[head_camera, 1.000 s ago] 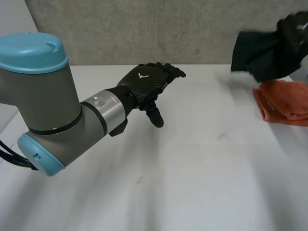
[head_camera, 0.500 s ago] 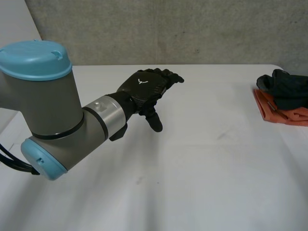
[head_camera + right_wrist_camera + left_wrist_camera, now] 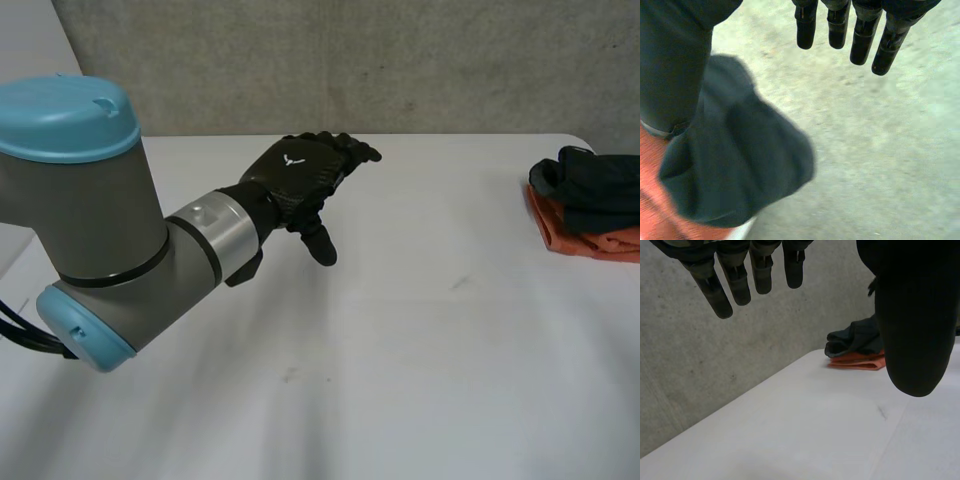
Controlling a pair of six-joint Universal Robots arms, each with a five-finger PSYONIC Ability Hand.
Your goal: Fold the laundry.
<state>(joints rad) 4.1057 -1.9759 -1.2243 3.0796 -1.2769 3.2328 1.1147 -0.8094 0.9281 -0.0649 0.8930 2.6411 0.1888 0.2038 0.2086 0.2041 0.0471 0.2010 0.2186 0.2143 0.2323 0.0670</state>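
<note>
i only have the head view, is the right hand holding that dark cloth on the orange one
Observer: No. In the right wrist view the right hand has straight fingers and holds nothing; the dark cloth lies beside its thumb, apart from the fingertips.
Operator: ok and is anything in the left hand
Observer: Nothing. The left wrist view shows the left hand with straight fingers and nothing between them and the thumb, above the table.
</note>
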